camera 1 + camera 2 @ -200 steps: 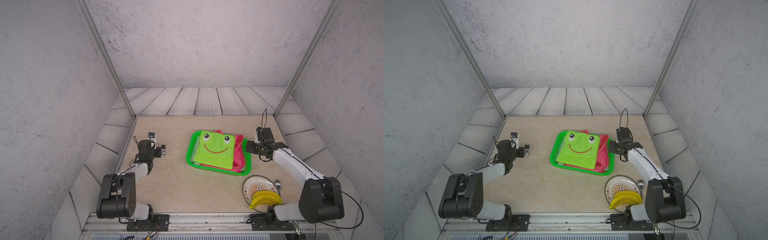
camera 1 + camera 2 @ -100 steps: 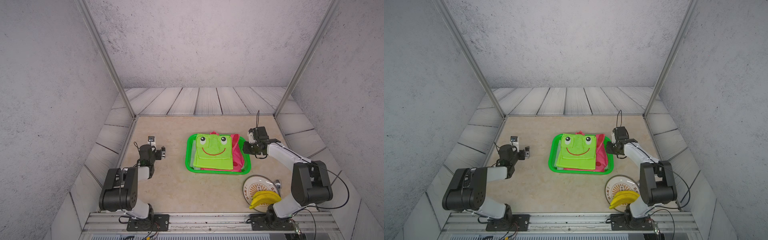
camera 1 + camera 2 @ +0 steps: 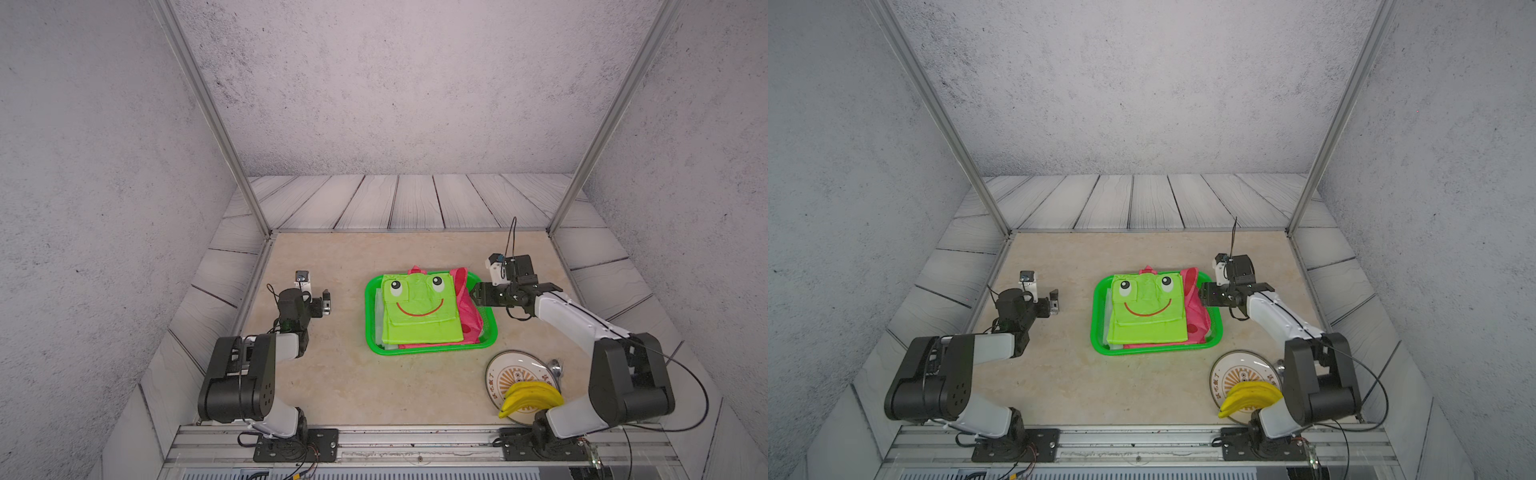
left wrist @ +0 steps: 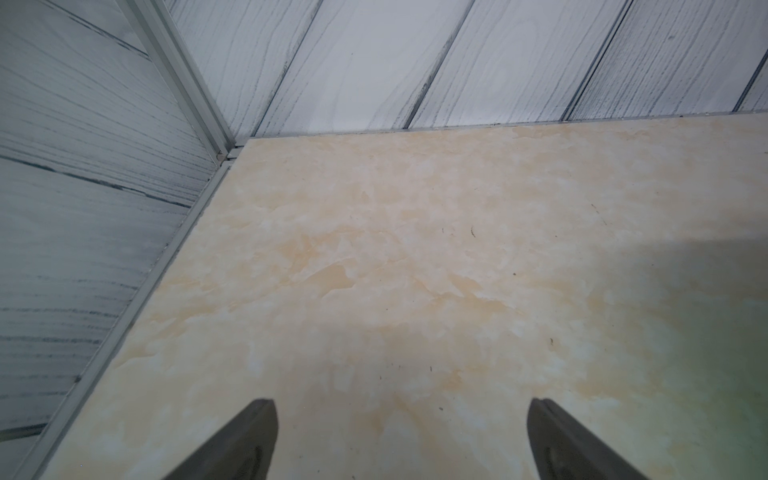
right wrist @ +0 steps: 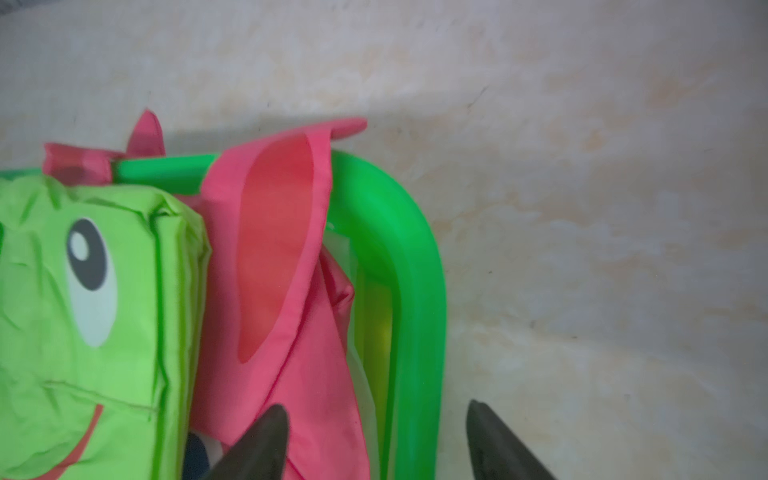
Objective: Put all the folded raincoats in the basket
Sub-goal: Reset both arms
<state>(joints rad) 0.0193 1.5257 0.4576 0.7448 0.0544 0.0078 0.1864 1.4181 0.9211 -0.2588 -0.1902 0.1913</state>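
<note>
Since a second ago your right arm has moved a little to the left, and the basket now sits square, not turned. You see the raincoat lying folded inside the basket, frog face up, with pink cloth out at its right side. Your right jaws are spread and stand across the basket's right rim: one finger over the pink cloth, the other over the bare surface. Your left jaws are spread wide above the surface, holding nothing, well apart from the basket.
</note>
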